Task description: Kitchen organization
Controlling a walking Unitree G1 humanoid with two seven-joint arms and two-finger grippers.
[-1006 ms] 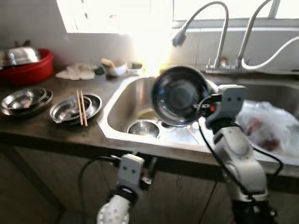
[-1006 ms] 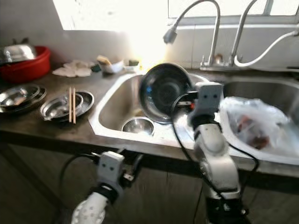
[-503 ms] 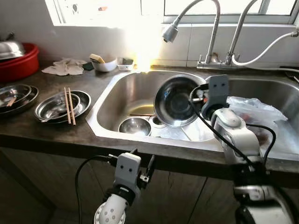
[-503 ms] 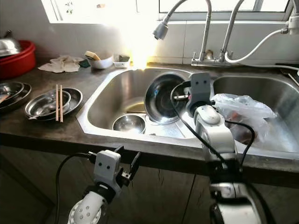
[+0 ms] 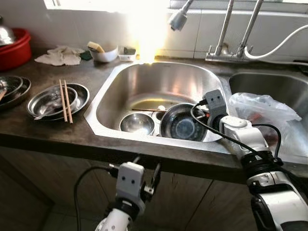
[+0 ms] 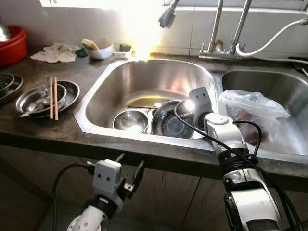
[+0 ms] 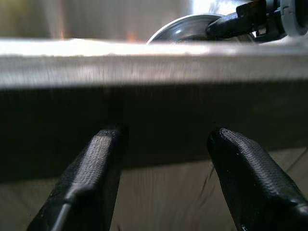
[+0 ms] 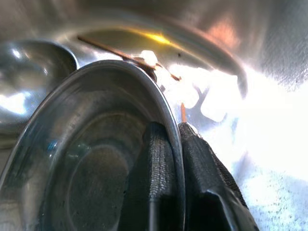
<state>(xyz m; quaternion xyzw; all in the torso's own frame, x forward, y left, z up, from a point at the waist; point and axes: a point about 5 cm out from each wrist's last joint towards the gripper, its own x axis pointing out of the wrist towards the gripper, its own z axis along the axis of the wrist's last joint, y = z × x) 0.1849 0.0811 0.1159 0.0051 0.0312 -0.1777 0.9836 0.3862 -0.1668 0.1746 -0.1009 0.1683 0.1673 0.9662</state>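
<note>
The right gripper (image 8: 166, 159) is clamped on the rim of the steel bowl (image 5: 183, 123), one finger inside and one outside, and has brought it down from upright above the sink (image 5: 107, 98) into the basin, just beside a smaller bowl (image 5: 137, 123). The left gripper (image 7: 163, 144) hangs below the sink's front edge, fingers apart. Left of the sink, the dark counter (image 5: 29, 127) carries stacked steel plates (image 5: 57, 98) with chopsticks (image 5: 65, 94) across them; right of it lies a plastic bag (image 5: 262, 110); no writing is legible.
</note>
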